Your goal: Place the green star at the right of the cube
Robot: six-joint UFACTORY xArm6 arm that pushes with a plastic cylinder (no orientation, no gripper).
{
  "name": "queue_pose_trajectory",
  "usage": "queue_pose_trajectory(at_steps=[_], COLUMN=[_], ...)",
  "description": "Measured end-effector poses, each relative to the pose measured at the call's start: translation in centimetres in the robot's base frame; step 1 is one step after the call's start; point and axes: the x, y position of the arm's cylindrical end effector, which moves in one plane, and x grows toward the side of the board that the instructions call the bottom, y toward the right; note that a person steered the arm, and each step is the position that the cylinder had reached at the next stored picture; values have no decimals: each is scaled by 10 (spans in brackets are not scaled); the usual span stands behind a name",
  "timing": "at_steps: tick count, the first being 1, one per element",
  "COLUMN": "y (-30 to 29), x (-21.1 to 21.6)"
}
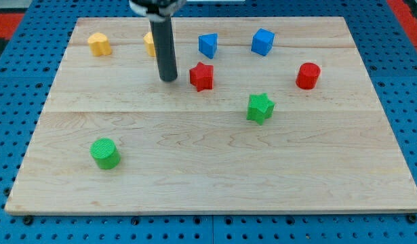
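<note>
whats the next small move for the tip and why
Probably swing my tip down past the red star to the green star's lower left. It now sits left of the red star, and the blue cube lies straight above the green star, so the push should go straight up.

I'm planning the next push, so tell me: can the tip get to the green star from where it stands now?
Probably yes. My tip stands toward the view's upper left of the green star, just left of the red star. That red block sits near the straight path, but bare board below it leaves a way round.
</note>
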Motion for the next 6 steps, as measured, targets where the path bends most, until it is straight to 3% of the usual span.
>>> queue_pose_trajectory(at_steps=[1, 2, 3, 5, 6], y=[51, 121, 177, 185, 198], x=[54, 75, 73, 2, 51])
